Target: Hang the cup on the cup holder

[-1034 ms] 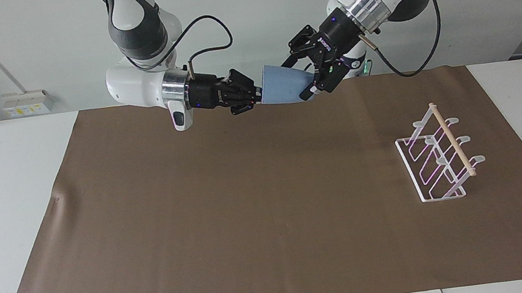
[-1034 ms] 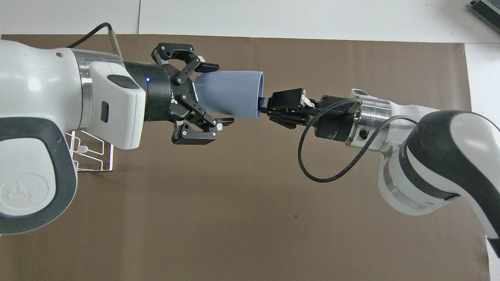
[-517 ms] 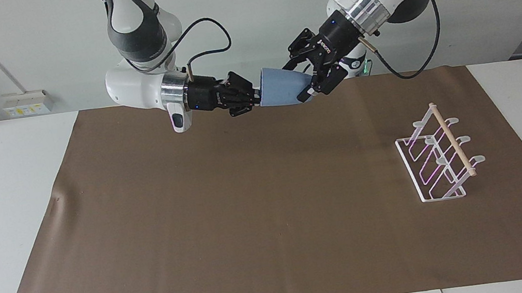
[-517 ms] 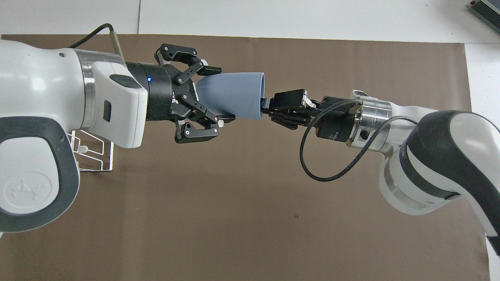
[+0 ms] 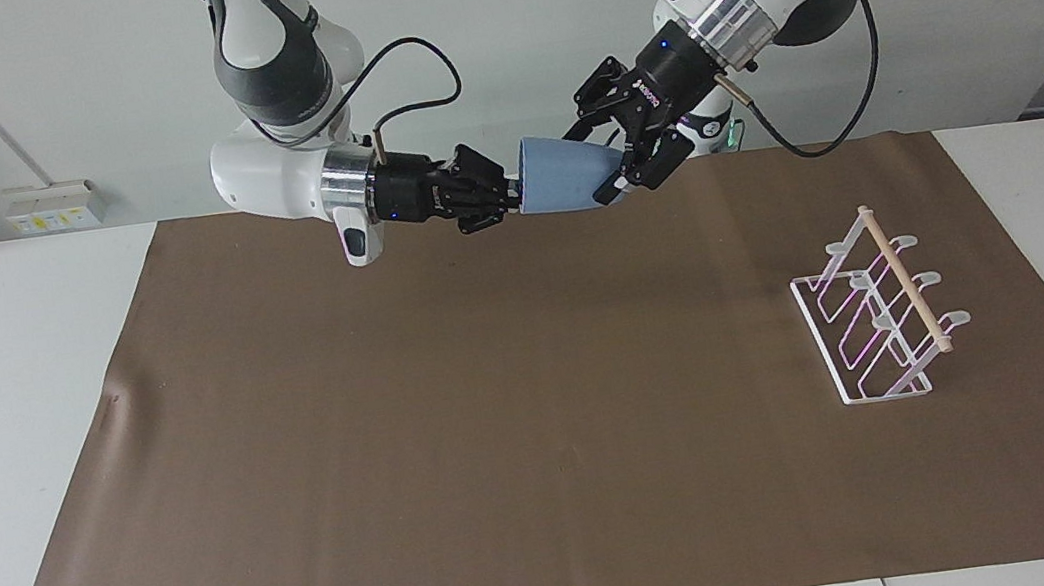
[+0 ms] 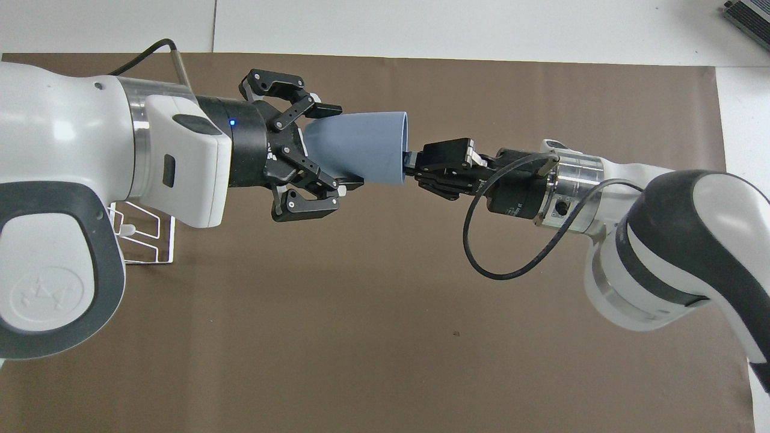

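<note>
Left tool (image 5: 614, 165) now clamped on the narrow base of the cup (image 5: 564, 187), up from wide apart, right tool (image 5: 517, 196) pinching its rim, cup aloft over the mat, cup holder (image 5: 878, 317) toward the left arm's end.

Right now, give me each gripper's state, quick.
Left gripper: closed on the cup at its narrow base, in the air over the mat.
Right gripper: shut on the cup's rim.

light: bright, even, from above | shadows: soft, faint on mat (image 5: 538, 412) | focus: sharp | glare: none
</note>
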Available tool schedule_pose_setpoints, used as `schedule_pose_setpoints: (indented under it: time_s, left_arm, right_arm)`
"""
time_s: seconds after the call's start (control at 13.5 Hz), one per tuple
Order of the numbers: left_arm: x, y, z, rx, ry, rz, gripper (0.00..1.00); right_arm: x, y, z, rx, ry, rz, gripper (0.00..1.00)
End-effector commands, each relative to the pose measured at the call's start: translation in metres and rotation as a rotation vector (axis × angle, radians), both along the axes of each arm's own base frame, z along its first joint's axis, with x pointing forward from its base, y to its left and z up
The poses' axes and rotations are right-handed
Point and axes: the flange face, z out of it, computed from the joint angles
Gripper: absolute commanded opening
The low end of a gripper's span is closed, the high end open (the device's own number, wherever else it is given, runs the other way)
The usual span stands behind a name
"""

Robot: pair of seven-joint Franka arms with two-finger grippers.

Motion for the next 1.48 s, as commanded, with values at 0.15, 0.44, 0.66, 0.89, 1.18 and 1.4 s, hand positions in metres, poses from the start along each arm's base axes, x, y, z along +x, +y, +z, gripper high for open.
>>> schedule_pose_setpoints:
  time_s: [0.15,0.44,0.66,0.89,1.18,1.4]
  left_arm:
    - [-0.014,-0.018,-0.007,0.007,0.053,0.001,0.00]
    - [-0.014,-0.018,-0.007,0.007,0.054,0.002,0.00]
    - [-0.015,-0.018,-0.006,0.006,0.051,0.001,0.00]
    - [-0.015,-0.018,-0.007,0.009,0.055,-0.003,0.00]
    - [-0.015,-0.019,-0.007,0.010,0.058,-0.006,0.00]
    - [-0.016,-0.017,-0.009,0.027,0.052,-0.005,0.00]
  right_arm:
    - [0.002,0.001,0.010,0.045,-0.031,-0.034,0.14]
    - [0.002,0.001,0.010,0.045,-0.029,-0.035,0.16]
    - [0.002,0.001,0.010,0.046,-0.029,-0.032,0.24]
    - [0.005,-0.009,0.011,0.052,-0.032,-0.035,0.45]
    - [0.007,-0.023,0.012,0.045,-0.041,-0.023,0.49]
    - [0.009,-0.043,0.008,-0.006,-0.057,0.022,0.66]
